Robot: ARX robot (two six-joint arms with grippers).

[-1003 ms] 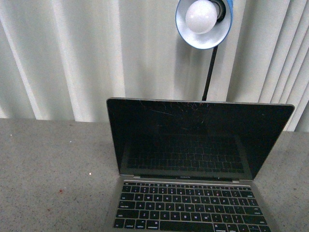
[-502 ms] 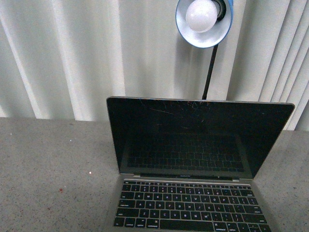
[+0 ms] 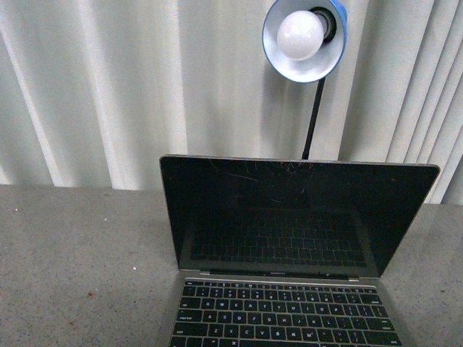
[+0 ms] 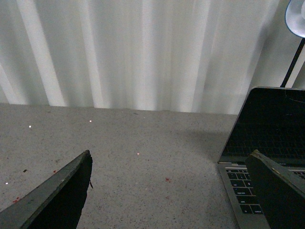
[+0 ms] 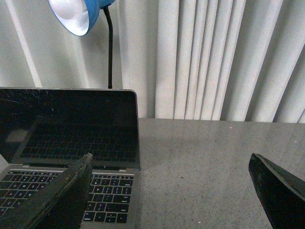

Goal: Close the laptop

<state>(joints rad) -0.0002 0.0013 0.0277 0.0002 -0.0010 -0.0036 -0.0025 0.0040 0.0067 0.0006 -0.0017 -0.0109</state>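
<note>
The laptop stands open on the grey table, its scratched black screen upright and facing me, black keys below. It also shows in the left wrist view and in the right wrist view. My left gripper is open and empty, over bare table beside the laptop's left edge. My right gripper is open and empty, over the table by the laptop's right edge, one finger in front of the keyboard. Neither gripper shows in the front view.
A blue desk lamp with a white bulb hangs on a black stem behind the screen. Pale vertical curtains close off the back. The speckled grey table runs to both sides of the laptop.
The front view has shifted slightly: the laptop, lamp and table edge all sit a little lower in the picture than a second ago. The screen's angle looks the same.
</note>
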